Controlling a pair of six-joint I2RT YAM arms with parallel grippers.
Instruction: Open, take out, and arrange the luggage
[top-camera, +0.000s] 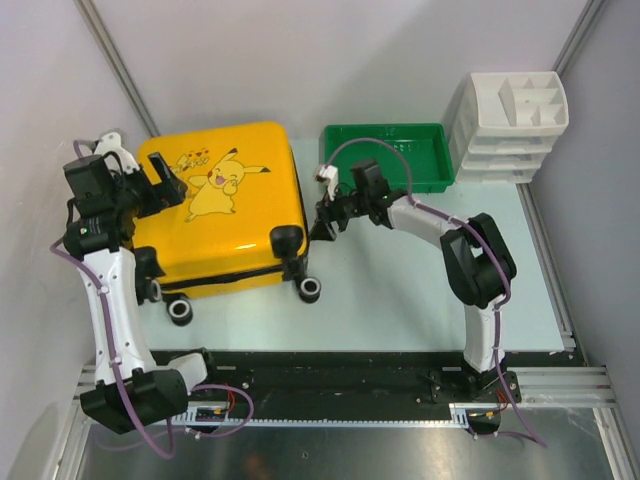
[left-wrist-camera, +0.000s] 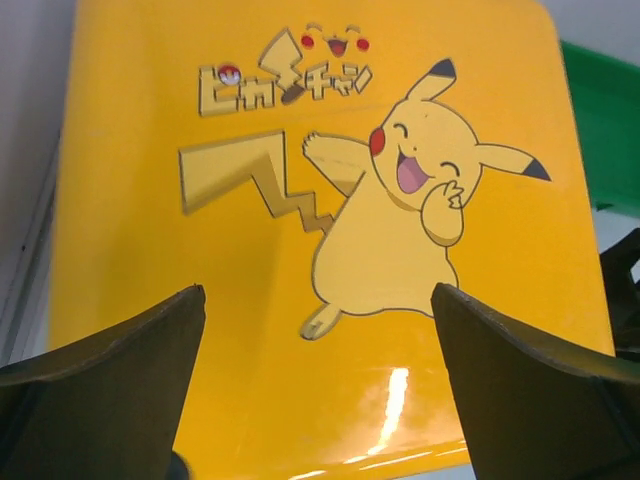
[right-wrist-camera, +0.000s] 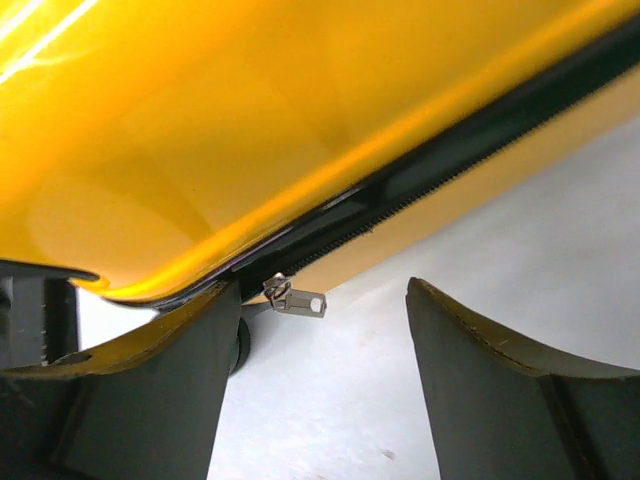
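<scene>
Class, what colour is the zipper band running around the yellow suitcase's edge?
Black. The zipper band shows best in the right wrist view.

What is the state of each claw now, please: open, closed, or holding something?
Left claw: open, empty, over the luggage.
Right claw: open, empty, beside the zipper pull.

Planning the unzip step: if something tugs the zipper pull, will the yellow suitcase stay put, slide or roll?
It may well slide: the luggage lies flat on a smooth table, and its shell looks glossy. Rolling seems unlikely, since the wheels stick out sideways at the near edge. The hard shell should stay stiff.
</scene>
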